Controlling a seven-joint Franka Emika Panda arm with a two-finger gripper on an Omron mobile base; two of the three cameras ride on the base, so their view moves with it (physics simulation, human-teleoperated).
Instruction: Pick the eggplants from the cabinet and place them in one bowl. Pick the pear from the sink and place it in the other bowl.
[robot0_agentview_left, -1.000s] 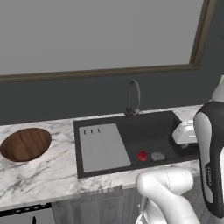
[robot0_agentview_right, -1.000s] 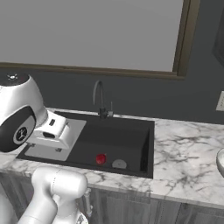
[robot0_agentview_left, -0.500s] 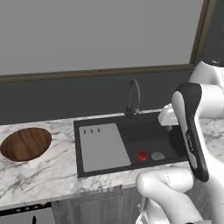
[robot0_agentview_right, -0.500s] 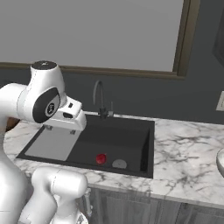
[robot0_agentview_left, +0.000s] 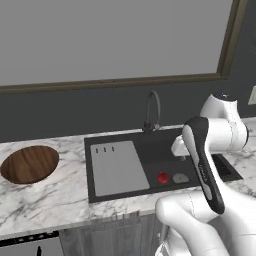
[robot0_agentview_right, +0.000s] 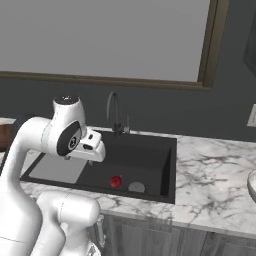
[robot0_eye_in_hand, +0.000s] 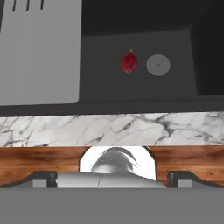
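Observation:
The pear (robot0_eye_in_hand: 129, 62) is a small red fruit lying on the floor of the dark sink (robot0_eye_in_hand: 105, 94), just beside the round grey drain (robot0_eye_in_hand: 158, 64). The base views show the pear (robot0_agentview_left: 163, 177) (robot0_agentview_right: 115, 181) at the basin's front. My gripper (robot0_eye_in_hand: 113, 177) hangs above the sink (robot0_agentview_left: 150, 150), looking down at it, open and holding nothing. Its white hand (robot0_agentview_right: 94, 150) hovers over the basin's near left part. The dark brown wooden bowl (robot0_agentview_left: 30, 164) rests on the counter left of the sink. A pale bowl's rim (robot0_agentview_right: 252, 184) shows at the right edge. The eggplants are out of view.
A dark arched faucet (robot0_agentview_left: 152, 107) rises behind the basin. The grey ribbed drainboard (robot0_agentview_left: 117, 167) takes up the sink's left half. White marble counter (robot0_agentview_right: 215, 175) runs on both sides, with a dark wall and a window behind it.
The arm has reached forward and down; its hand has moved from beside the sink's edge to above the basin. The gripper stayed open. Pear and bowls have not moved.

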